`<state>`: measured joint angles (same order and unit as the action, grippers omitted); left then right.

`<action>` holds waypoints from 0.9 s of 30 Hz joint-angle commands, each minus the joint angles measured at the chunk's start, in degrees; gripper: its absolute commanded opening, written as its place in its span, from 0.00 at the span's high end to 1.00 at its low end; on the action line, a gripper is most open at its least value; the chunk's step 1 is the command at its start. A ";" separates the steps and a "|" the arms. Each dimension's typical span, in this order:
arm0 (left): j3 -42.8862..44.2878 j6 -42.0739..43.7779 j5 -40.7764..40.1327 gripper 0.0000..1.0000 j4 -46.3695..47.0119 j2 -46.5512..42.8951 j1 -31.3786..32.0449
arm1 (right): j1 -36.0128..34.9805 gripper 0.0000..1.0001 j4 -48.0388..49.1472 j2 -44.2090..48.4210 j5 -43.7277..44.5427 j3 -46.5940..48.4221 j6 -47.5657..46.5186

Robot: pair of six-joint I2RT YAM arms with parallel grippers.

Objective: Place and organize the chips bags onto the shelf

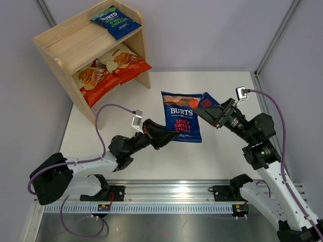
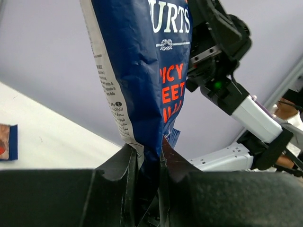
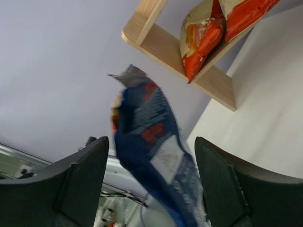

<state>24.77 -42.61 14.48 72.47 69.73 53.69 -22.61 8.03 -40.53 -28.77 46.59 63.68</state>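
Observation:
My left gripper [image 1: 165,134] [image 2: 147,156] is shut on the bottom edge of a dark blue Burts "Spicy Sweet Chilli" bag [image 1: 181,118] [image 2: 147,71] and holds it up above the table. My right gripper [image 1: 203,112] [image 3: 150,142] is open, its fingers wide apart around the same bag, which looks blurred. The wooden shelf [image 1: 86,40] [image 3: 156,42] stands at the back left. A green-accent Burts bag [image 1: 115,21] lies on its top tier. Two Cassava Chips bags [image 1: 98,80] [image 1: 126,63] lie on its lower tier.
The white table [image 1: 222,161] is walled by pale panels at the back and right. The right arm [image 2: 236,104] fills the right of the left wrist view. A scrap of red-and-blue packaging [image 2: 7,142] shows at that view's left edge.

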 commanded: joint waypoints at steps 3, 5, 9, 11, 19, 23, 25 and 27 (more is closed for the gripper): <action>3.17 4.90 8.27 0.97 10.95 -7.14 0.27 | -0.42 0.12 -10.31 3.18 -5.32 3.77 -14.63; 4.13 5.08 10.21 0.97 7.89 -8.12 0.27 | -0.42 0.12 -10.50 2.83 -7.16 3.95 -15.60; 8.00 4.82 12.68 0.97 0.14 -8.56 0.27 | -0.50 0.15 -0.08 2.48 -16.74 3.16 -12.54; 8.62 4.82 12.68 0.99 -3.37 -8.56 0.27 | -0.42 0.19 2.76 2.92 -19.20 3.51 -12.00; 12.22 3.23 16.55 1.00 -12.07 -7.42 0.27 | -0.42 0.66 -4.07 3.62 -17.28 7.64 -17.89; 13.37 5.25 14.79 1.00 -19.02 -9.43 0.19 | -0.50 0.82 -9.59 4.67 -12.81 8.52 -20.78; 14.07 6.22 14.35 1.00 -23.91 -10.49 0.19 | -0.42 0.82 -10.75 5.37 -9.92 8.52 -21.93; 16.53 7.97 12.95 1.00 -28.94 -11.55 0.10 | -0.42 0.80 -12.86 5.55 -8.15 8.96 -23.42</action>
<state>37.04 -37.95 28.21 50.76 60.69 53.69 -22.74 -2.00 -35.66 -41.34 52.88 43.77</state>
